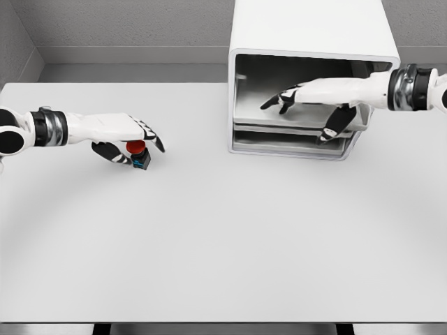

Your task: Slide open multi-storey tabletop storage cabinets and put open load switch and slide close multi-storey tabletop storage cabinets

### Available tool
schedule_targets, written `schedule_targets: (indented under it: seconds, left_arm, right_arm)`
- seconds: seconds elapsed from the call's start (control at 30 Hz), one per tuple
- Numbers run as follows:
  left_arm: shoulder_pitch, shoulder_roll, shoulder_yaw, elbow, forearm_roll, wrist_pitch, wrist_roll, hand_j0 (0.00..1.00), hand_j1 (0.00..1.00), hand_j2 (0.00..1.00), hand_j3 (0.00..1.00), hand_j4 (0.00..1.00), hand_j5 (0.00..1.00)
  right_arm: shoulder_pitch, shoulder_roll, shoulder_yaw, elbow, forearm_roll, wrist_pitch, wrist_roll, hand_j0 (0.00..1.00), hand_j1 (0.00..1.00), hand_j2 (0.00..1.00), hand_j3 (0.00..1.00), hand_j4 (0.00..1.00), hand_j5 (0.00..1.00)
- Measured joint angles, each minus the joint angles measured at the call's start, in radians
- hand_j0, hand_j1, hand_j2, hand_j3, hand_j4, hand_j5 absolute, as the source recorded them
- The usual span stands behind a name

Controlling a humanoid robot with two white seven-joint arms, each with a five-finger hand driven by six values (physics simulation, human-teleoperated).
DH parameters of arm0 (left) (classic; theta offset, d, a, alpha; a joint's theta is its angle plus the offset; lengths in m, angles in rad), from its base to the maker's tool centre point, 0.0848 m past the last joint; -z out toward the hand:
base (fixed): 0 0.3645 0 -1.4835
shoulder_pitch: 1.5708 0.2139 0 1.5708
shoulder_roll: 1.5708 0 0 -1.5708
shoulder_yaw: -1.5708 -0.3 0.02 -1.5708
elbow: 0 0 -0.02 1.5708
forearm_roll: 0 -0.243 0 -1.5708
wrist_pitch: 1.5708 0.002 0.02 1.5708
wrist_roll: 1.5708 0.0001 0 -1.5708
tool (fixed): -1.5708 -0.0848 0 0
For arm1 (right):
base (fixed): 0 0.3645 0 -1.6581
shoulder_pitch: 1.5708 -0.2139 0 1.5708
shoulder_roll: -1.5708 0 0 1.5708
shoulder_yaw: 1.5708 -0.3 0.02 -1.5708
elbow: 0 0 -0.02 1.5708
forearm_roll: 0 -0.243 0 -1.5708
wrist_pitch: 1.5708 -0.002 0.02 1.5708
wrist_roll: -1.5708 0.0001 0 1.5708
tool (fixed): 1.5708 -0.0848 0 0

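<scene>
A white multi-storey cabinet (307, 42) stands at the back right of the table, its front showing grey drawers (293, 136), the top one looking pulled out a little. My right hand (300, 94) reaches in front of the upper drawer, fingers spread, thumb hanging down by the lower drawers, holding nothing. At the left, the load switch (138, 155), a small dark block with a red knob and a blue side, rests on the table. My left hand (129, 136) lies over it, thumb and fingers curled around it.
The white table (223, 237) stretches wide in front of the cabinet. A grey wall runs along its far edge, and the table's front edge lies near the bottom of the picture.
</scene>
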Motion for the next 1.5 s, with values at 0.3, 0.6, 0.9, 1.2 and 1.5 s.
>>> schedule_targets:
  seconds: [0.3, 0.6, 0.9, 1.2, 1.5]
  left_arm:
    - [0.003, 0.004, -0.002, 0.002, 0.001, 0.0, 0.0, 0.45, 0.45, 0.45, 0.45, 0.45, 0.45]
    - [0.002, 0.024, 0.016, -0.104, 0.019, -0.001, 0.0, 0.45, 0.45, 0.45, 0.45, 0.45, 0.45]
    - [0.002, 0.09, 0.081, -0.289, 0.065, -0.002, -0.001, 0.45, 0.45, 0.45, 0.45, 0.45, 0.45]
    - [-0.041, 0.09, 0.12, -0.372, 0.103, -0.002, -0.001, 0.45, 0.45, 0.45, 0.45, 0.45, 0.45]
    - [-0.071, 0.062, 0.128, -0.421, 0.133, -0.001, 0.0, 0.45, 0.45, 0.45, 0.45, 0.45, 0.45]
  right_arm:
    - [0.029, -0.091, 0.015, -0.022, 0.01, -0.191, 0.002, 1.0, 1.0, 1.0, 1.0, 1.0, 1.0]
    - [0.029, -0.152, 0.02, -0.222, 0.019, -0.21, 0.005, 1.0, 1.0, 1.0, 1.0, 1.0, 1.0]
    - [0.043, -0.205, 0.021, -0.269, 0.021, -0.211, 0.003, 1.0, 1.0, 1.0, 1.0, 1.0, 1.0]
    - [0.078, -0.251, 0.022, -0.286, 0.013, -0.211, 0.003, 1.0, 1.0, 1.0, 1.0, 1.0, 1.0]
    - [0.078, -0.287, 0.02, -0.289, -0.022, -0.211, 0.001, 1.0, 1.0, 1.0, 1.0, 1.0, 1.0]
